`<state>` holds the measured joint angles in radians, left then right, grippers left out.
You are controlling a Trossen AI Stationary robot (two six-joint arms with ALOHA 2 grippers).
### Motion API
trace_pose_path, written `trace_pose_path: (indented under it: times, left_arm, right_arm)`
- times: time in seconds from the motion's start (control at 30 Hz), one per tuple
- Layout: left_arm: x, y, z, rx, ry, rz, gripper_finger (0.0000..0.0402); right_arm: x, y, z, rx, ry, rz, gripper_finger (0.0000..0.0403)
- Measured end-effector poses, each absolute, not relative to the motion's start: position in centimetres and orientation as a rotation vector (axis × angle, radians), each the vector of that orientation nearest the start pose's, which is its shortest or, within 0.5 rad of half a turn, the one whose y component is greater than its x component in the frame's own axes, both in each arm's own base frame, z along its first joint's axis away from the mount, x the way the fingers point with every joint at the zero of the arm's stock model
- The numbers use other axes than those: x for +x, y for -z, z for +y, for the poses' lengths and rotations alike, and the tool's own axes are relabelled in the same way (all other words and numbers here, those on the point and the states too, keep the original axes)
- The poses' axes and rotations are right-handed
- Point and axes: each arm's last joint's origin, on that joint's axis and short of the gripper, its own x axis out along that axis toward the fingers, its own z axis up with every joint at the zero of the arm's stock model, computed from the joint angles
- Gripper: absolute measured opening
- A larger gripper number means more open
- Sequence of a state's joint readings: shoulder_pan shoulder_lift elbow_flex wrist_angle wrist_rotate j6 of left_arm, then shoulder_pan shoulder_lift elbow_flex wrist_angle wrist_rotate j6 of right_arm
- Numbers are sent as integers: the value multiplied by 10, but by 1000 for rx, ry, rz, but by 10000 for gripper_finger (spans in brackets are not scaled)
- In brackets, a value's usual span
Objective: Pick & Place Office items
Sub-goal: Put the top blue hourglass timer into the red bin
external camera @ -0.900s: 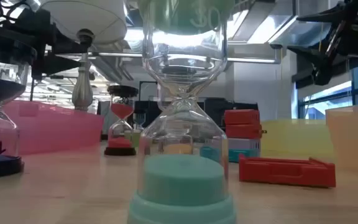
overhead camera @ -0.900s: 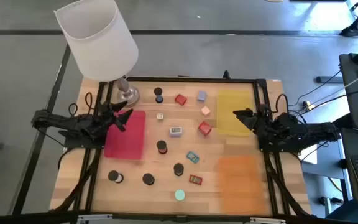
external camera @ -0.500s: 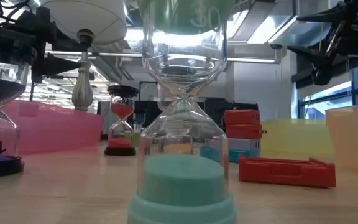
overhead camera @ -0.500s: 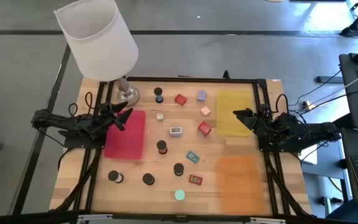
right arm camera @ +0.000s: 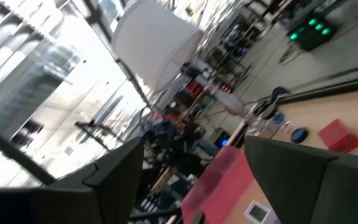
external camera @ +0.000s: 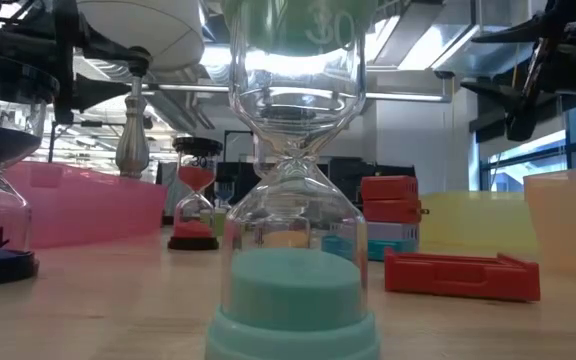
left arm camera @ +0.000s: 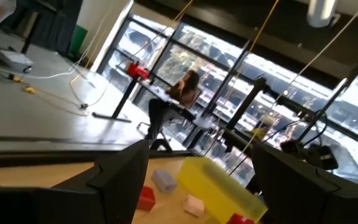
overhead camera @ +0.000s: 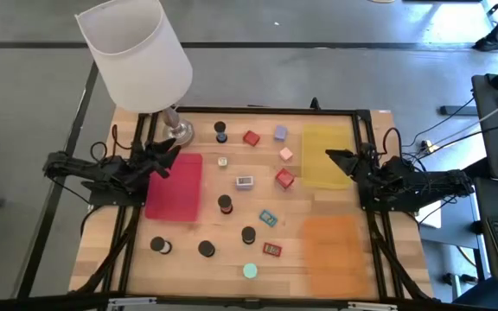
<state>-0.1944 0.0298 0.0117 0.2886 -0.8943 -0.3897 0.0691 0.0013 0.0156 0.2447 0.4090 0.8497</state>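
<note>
The office items stand scattered on the wooden table between the mats: black round hourglasses [overhead camera: 207,249], a teal one [overhead camera: 249,271] that fills the low view [external camera: 293,200], red [overhead camera: 284,179], pink [overhead camera: 285,154] and lavender [overhead camera: 280,133] blocks, and flat white [overhead camera: 245,181], teal [overhead camera: 268,218] and red [overhead camera: 271,250] rectangles. My left gripper [overhead camera: 169,155] hangs open above the far corner of the red mat [overhead camera: 175,190]. My right gripper [overhead camera: 334,157] hangs open above the yellow mat [overhead camera: 327,151]. Both wrist views look over the table into the room, past open fingers [left arm camera: 123,171] [right arm camera: 120,165].
A white-shaded lamp [overhead camera: 137,52] stands on its silver base [overhead camera: 178,131] at the far left corner, close to my left gripper. An orange mat [overhead camera: 331,250] lies near right. In the low view the mats show raised walls [external camera: 88,205]. Bare wood shows between the items.
The left gripper has risen a little above its mat; in the low view it has moved higher. The left one has also shifted slightly toward the far edge. The items have not moved.
</note>
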Motion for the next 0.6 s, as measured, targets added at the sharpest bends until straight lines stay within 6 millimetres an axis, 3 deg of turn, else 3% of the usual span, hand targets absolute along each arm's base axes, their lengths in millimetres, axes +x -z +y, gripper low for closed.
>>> trace_pose_path:
  times: [0.27, 0.43, 0.6]
  left_arm:
    - [106, -211, 1, -489, -610, -262, 281]
    - [130, -225, -4, -336, -597, -120, 281]
    - [154, -235, -9, -140, -619, 6, 281]
  right_arm:
    - [90, -191, -10, 907, 377, -448, 282]
    - [89, -187, -13, 851, 540, -457, 282]
    - [89, -187, -13, 762, 550, -424, 282]
